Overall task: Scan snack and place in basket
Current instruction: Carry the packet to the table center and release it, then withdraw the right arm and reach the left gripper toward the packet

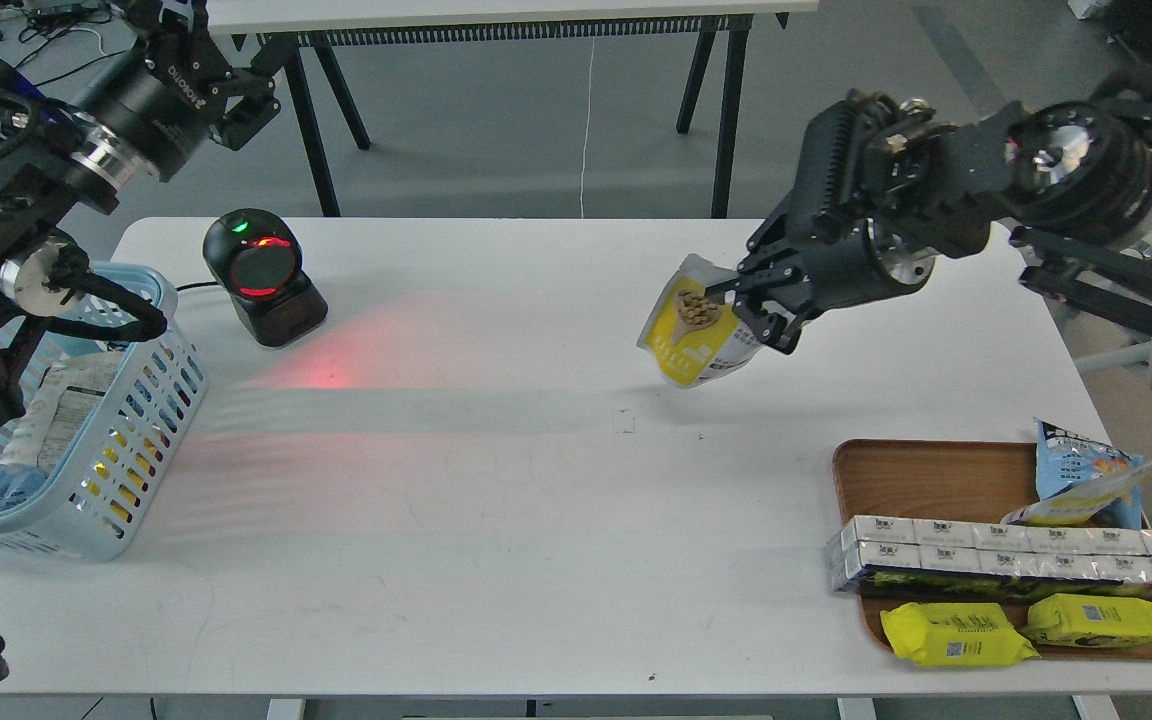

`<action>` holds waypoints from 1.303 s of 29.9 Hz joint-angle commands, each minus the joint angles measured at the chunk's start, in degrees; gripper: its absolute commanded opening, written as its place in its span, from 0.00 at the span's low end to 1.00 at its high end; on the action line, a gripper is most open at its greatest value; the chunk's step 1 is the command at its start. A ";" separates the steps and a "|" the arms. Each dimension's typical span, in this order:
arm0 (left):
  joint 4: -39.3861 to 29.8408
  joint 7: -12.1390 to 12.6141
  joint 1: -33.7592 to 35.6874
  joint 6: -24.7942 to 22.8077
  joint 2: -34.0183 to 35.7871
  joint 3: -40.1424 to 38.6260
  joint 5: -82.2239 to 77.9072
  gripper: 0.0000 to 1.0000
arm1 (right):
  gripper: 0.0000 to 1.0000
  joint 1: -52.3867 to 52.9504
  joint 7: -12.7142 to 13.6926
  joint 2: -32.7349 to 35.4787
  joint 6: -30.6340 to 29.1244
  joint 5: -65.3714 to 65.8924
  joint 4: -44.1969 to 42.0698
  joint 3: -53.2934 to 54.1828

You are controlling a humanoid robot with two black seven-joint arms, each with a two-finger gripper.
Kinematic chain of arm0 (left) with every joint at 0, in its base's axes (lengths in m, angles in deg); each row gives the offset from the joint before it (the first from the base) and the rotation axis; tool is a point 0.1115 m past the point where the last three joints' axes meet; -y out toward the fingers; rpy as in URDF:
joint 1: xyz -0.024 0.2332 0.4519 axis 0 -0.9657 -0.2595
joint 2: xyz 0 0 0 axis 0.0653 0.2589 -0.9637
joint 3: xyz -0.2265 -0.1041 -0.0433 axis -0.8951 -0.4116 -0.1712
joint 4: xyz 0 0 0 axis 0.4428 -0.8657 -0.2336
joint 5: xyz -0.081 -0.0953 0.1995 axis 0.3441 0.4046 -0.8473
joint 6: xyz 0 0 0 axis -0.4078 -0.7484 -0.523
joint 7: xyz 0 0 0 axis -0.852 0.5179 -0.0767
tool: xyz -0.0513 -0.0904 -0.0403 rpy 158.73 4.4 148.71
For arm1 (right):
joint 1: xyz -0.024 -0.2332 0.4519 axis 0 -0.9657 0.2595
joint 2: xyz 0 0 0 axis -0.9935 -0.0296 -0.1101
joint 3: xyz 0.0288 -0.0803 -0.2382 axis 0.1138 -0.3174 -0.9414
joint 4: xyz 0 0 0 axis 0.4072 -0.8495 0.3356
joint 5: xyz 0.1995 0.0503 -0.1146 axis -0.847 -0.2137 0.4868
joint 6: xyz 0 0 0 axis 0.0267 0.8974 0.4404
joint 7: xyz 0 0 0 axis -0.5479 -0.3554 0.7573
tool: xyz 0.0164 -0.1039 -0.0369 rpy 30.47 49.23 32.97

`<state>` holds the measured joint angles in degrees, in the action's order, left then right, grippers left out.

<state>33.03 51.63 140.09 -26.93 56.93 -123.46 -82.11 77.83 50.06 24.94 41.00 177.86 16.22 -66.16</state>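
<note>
My right gripper [748, 305] is shut on the snack [693, 328], a small pouch that is half yellow with a round picture of nuts and half white. It hangs in the air above the right middle of the white table [556, 470]. The light blue basket [96, 440] stands at the table's left edge with several packets inside. My left gripper [226, 75] is raised beyond the table's far left corner, and looks open and empty.
A black barcode scanner [261, 275] with a red window stands at the far left and casts red light on the table. A wooden tray [906, 480] at the front right holds a blue-and-yellow bag [1081, 490], silver cartons [1006, 560] and two flat yellow packets [956, 635].
</note>
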 commanded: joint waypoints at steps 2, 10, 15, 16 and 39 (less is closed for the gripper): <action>0.73 0.00 -0.21 0.00 -0.29 0.01 0.19 1.00 | 0.00 0.00 0.00 -11.70 -0.03 0.01 -5.71 -0.20; 0.73 0.00 -0.65 0.00 -0.47 -0.07 0.19 1.00 | 0.00 0.53 0.00 -23.22 -0.03 0.01 -10.81 -3.45; 0.73 0.00 -0.65 0.00 -0.47 -0.07 0.19 1.00 | 0.16 0.00 0.00 -26.57 -0.12 0.01 -11.87 -3.80; 0.73 0.00 -0.65 0.00 -0.47 -0.07 0.19 1.00 | 0.41 -0.17 0.00 -26.92 -0.12 0.01 -11.96 -3.72; 1.17 0.00 2.68 0.00 1.20 -3.40 0.54 1.00 | 1.00 1.41 0.00 -15.68 -3.68 -51.57 -27.78 14.65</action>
<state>34.12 51.63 142.32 -26.94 57.12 -124.59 -82.12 80.36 50.08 5.80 37.32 135.60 -10.35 -51.87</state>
